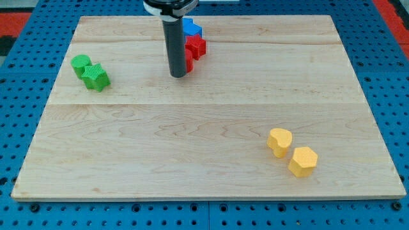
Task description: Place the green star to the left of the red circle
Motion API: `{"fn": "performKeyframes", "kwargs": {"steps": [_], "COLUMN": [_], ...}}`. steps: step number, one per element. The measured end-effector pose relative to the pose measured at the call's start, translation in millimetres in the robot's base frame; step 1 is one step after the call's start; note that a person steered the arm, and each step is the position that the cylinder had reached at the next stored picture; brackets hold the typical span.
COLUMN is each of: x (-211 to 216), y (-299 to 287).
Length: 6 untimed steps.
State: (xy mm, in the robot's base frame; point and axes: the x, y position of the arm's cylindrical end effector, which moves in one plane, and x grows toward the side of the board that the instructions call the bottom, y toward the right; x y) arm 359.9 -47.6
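My tip (177,75) is a plain dark rod end. It has no jaws, so it holds nothing and only pushes. It sits on the wooden board (211,172) near the view's top. Just beside it, on the view's right, are red blocks (195,48), partly hidden by the rod, so I cannot tell which is the red circle. A blue block (193,29) peeks out above them. The green star (96,77) lies well apart, toward the view's left, touching a green round block (80,63). I think my tip must travel left first. Two yellow blocks (291,151) sit at the bottom right.
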Motion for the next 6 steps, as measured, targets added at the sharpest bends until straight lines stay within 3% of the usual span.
{"fn": "performKeyframes", "kwargs": {"steps": [1, 2, 3, 4, 5, 6], "x": [-27, -5, 66, 86, 85, 62], "y": [4, -1, -31, -94, -136, -137]}}
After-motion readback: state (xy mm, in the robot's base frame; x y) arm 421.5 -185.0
